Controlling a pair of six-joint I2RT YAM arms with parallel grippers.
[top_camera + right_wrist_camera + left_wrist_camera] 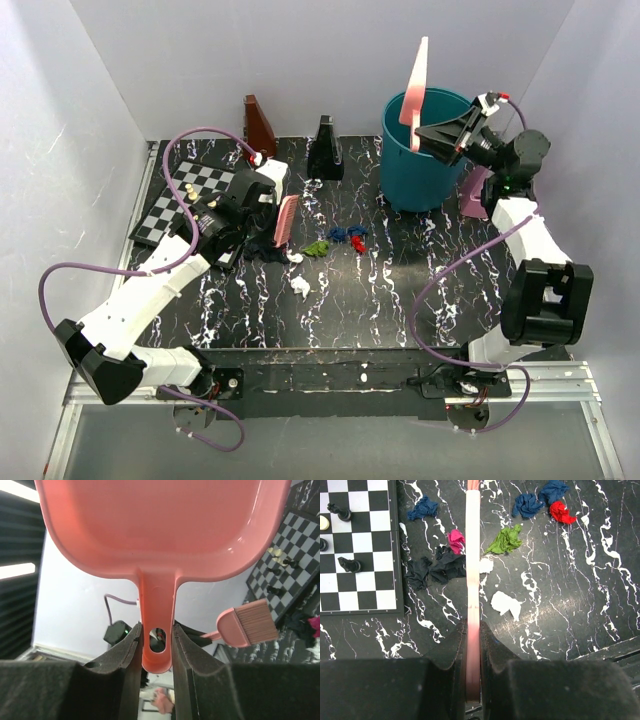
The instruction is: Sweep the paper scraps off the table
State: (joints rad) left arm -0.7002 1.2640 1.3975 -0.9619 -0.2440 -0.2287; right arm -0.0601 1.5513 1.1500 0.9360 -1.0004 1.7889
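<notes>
Paper scraps lie in the middle of the black marbled table (400, 290): green (317, 247), blue (343, 234), red (358, 241) and white (300, 286). My left gripper (472, 630) is shut on the handle of a pink brush (472, 555), which is held in the air above the scraps. To the brush's left lie magenta (455, 539), dark (447, 565) and blue (422, 507) wads. To its right are green (506, 540), red (561, 512) and white (505, 602) ones. My right gripper (157, 635) is shut on the handle of a pink dustpan (160, 525), held upright above the teal bin (425, 160).
A chessboard (185, 200) with a few pieces lies at the left, close to the dark wads. A brown wedge-shaped object (260, 122) and a black one (325, 148) stand at the back. White walls close in the table on three sides.
</notes>
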